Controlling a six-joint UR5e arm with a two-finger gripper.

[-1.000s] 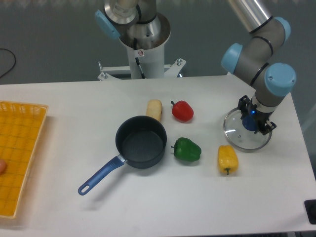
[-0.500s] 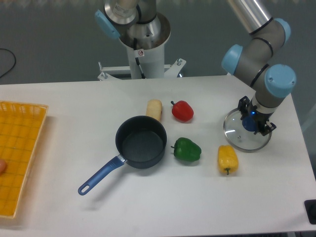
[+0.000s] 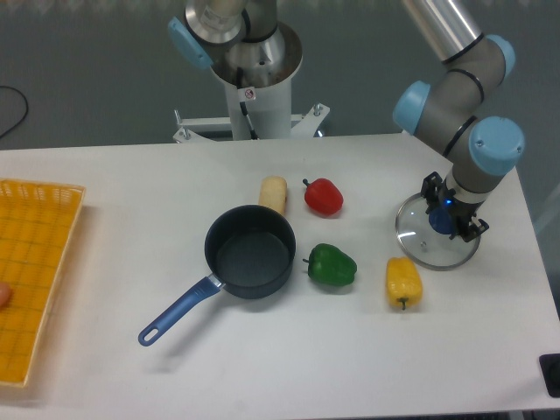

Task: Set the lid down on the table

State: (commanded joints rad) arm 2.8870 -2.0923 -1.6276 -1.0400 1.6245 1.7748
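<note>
Fixed cam: lid [image 3: 426, 241] lies at the right end of the worktop [image 3: 289, 350], apparently flat on the surface, just right of the yellow pepper [image 3: 403, 282] and well apart from the saucepan [image 3: 251, 251]. Tool [image 3: 450, 219] sits over the knob; can't tell whether its fingers are clamped on it or already apart. Risk, as a judgement: if the tool lifts while gripping, the lid goes up w/ it or skids into the pepper.

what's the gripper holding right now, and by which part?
The gripper is at the lid, fingers either side of its dark blue centre knob. The lid lies flat on the table. Whether the fingers are clamped on the knob cannot be told.
</note>
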